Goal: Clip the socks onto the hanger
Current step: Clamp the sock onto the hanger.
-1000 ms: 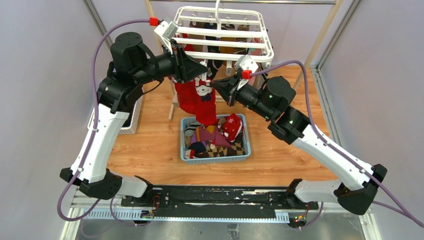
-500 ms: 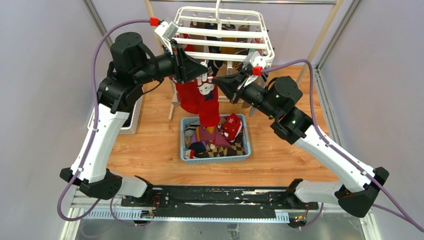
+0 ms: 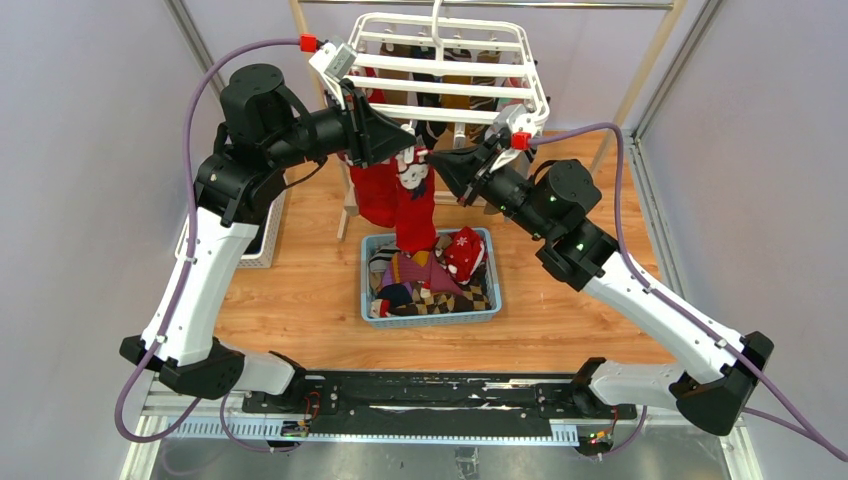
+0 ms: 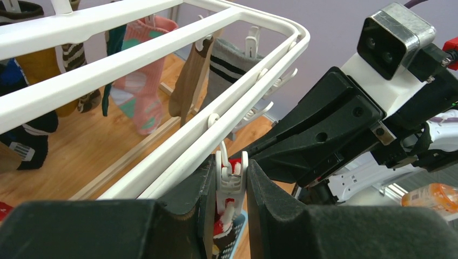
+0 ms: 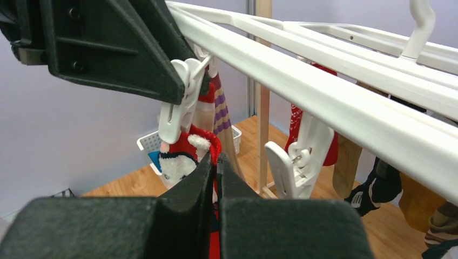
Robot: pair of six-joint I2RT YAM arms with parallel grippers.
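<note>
A sock [image 3: 418,220] hangs below the near edge of the hanger [image 3: 440,88], above the basket [image 3: 432,317] holding more socks [image 3: 462,255].

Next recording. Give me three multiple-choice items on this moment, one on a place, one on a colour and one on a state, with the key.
1. Where does the blue basket sit?
A. on the wooden table
B. on a shelf
C. on a chair

2. What colour is the clip between the left hand's fingers?
A. blue
B. white
C. black

3. What is the right hand doing?
A. open and empty
B. out of view
C. shut on the red sock

Key:
1 A: the top view shows it resting on the wood.
2 B: the left wrist view shows white plastic.
3 C: the right wrist view shows its fingers pinching the red cuff.
</note>
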